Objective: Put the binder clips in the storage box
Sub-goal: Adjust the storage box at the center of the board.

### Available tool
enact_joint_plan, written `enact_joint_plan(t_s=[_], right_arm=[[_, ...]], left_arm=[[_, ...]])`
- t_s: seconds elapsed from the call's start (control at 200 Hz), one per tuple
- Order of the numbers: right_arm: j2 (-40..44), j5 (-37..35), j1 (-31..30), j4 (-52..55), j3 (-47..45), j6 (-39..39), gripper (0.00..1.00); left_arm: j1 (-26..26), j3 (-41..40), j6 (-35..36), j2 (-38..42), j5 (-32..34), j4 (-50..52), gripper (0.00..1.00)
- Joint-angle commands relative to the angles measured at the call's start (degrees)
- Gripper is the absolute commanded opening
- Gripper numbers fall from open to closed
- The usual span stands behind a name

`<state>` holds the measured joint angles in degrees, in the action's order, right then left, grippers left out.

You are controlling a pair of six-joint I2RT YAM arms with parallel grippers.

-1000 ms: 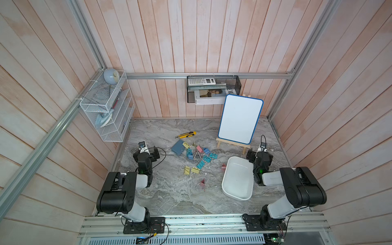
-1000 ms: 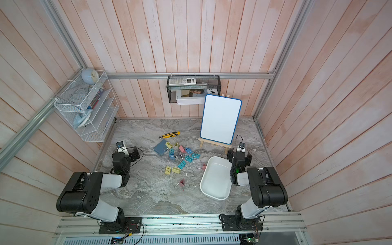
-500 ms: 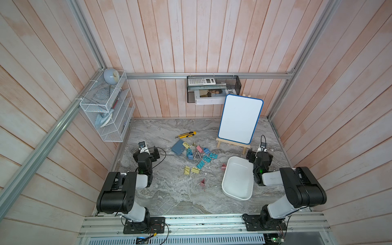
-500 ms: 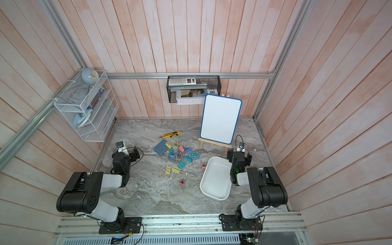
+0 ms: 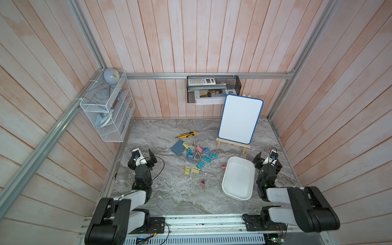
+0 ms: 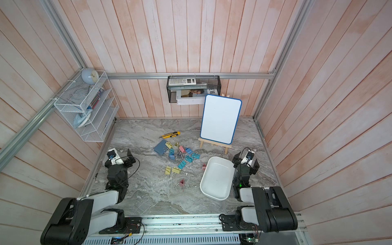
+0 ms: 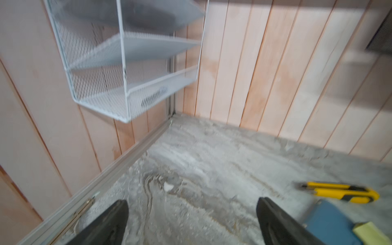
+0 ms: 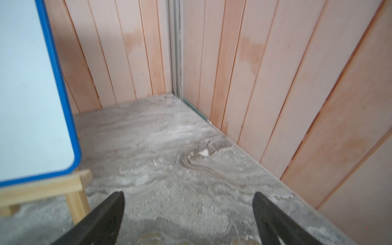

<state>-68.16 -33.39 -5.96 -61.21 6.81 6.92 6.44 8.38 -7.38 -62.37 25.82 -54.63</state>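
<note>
- Seeing no change in the objects vs a sec ago; task unstarted.
- Left end effector [image 7: 192,203] & right end effector [image 8: 188,197] spread wide, empty.
- Binder clips [image 5: 198,156] loose on counter [image 5: 169,197], left-arm side of empty storage box [image 5: 237,196].

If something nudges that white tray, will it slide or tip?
Probably slide: the storage box is empty and sits flat on the smooth table. Tipping seems unlikely, given low walls and a wide base. Looks like thin plastic, so likely light.
</note>
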Motion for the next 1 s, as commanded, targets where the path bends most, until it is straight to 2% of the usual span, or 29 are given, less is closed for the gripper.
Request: enact_joint_plan(t_s=[0.0, 0.06, 0.11, 0.235, 0.375, 0.43, 0.545, 0.62, 0.715, 0.835, 0.995], right_arm=[[13.3, -2.1, -0.1, 26.4, 7.3, 5.3, 0.98], [20.5, -1.8, 0.3, 44.5, 13.2, 11.0, 0.98], [24.1, -0.8, 0.6, 52.9, 16.2, 14.4, 0.98], [29.1, 4.2, 0.7, 54.1, 14.9, 15.4, 0.98], [30.9, 10.6, 0.7, 66.5, 19.2, 19.4, 0.98], [30.4, 15.1, 0.6, 72.2, 21.5, 21.9, 0.97], [28.8, 24.1, 0.6, 82.2, 24.7, 28.0, 0.92], [28.9, 27.6, 0.2, 88.1, 25.7, 32.3, 0.83], [31.2, 24.3, -1.5, 94.9, 25.1, 37.7, 0.81], [32.1, 23.5, -4.8, 99.1, 23.6, 42.1, 0.81], [24.8, 19.1, -10.7, 99.8, 24.4, 45.7, 0.76]], left_arm=[[2.5, 5.1, -8.9, 11.6, 5.4, 20.8, 1.00], [3.8, 10.0, -15.4, 15.9, 5.5, 34.4, 1.00], [5.2, 13.0, -20.5, 17.8, 4.8, 41.8, 1.00], [8.9, 19.5, -32.1, 17.3, 0.1, 55.9, 1.00], [14.3, 25.5, -42.7, 12.2, -7.2, 62.9, 1.00], [19.6, 27.8, -45.7, 8.2, -9.2, 63.9, 1.00], [35.2, 33.5, -50.2, -2.5, -6.9, 64.4, 1.00], [43.3, 37.4, -50.6, -10.0, -6.5, 62.3, 1.00], [48.8, 42.0, -47.0, -17.7, -5.0, 61.4, 1.00], [49.6, 44.0, -41.8, -22.6, -5.3, 56.9, 1.00], [49.6, 48.1, -34.9, -27.1, -5.1, 58.2, 1.00]])
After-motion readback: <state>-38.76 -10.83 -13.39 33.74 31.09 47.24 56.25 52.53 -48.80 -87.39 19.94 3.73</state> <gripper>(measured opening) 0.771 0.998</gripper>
